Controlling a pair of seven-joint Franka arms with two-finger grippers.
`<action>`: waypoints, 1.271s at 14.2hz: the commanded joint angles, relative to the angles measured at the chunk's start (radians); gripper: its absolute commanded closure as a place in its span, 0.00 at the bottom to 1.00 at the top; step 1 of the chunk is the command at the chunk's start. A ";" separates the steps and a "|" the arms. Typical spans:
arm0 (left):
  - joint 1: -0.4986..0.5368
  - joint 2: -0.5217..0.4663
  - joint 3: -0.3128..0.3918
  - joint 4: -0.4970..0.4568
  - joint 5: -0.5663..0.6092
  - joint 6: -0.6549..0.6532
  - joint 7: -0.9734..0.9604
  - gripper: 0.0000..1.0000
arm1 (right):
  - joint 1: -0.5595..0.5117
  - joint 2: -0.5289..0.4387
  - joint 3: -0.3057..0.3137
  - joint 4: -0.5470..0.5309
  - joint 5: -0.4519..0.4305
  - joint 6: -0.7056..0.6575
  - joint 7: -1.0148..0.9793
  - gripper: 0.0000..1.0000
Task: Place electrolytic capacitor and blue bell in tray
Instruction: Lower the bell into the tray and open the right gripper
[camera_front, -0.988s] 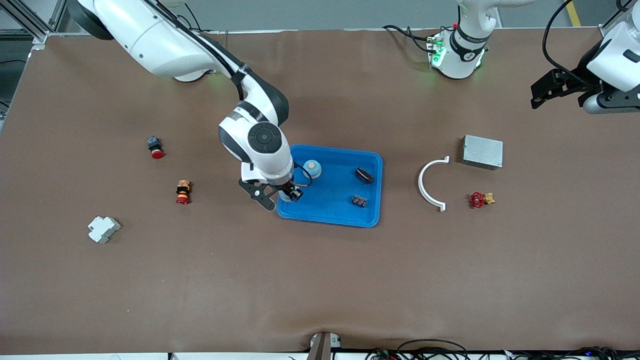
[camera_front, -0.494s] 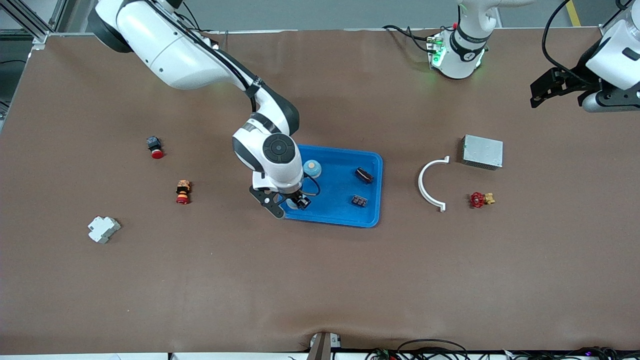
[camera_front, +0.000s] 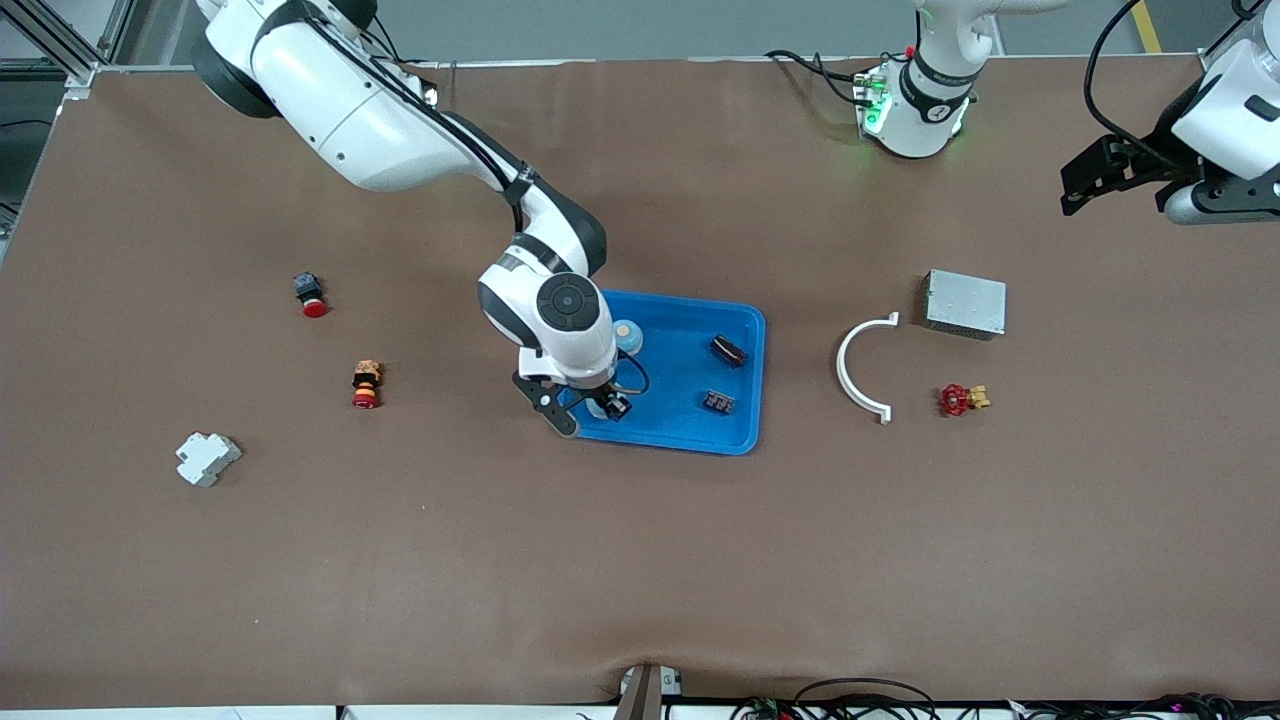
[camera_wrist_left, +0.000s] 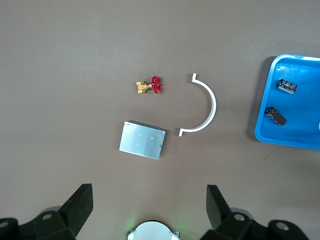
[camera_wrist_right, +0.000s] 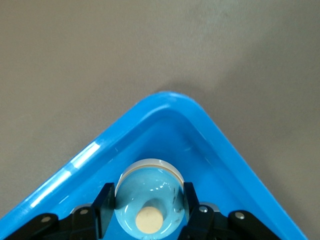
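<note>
Right wrist view: blue bell (camera_wrist_right: 149, 202) clamped between right gripper (camera_wrist_right: 149, 210) jaws, over tray (camera_wrist_right: 215, 150) corner.

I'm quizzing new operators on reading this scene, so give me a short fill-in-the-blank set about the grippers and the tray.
1. The right gripper is shut on a blue ____.
2. That gripper is over a corner of the blue ____.
3. The left gripper, over the table near the metal box, waits with its fingers ____.
4. The curved strip between the tray and the red valve is coloured ____.

Missing words: bell; tray; open; white
</note>
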 joint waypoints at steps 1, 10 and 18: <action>0.002 -0.018 -0.004 -0.007 -0.008 -0.012 0.017 0.00 | 0.024 0.015 -0.006 0.031 -0.017 -0.005 0.038 1.00; 0.002 -0.007 -0.015 -0.010 -0.006 -0.003 0.017 0.00 | 0.043 0.027 -0.023 0.031 -0.022 -0.003 0.051 1.00; 0.006 -0.018 -0.027 -0.010 -0.006 -0.010 0.016 0.00 | 0.065 0.036 -0.046 0.030 -0.022 0.046 0.094 0.01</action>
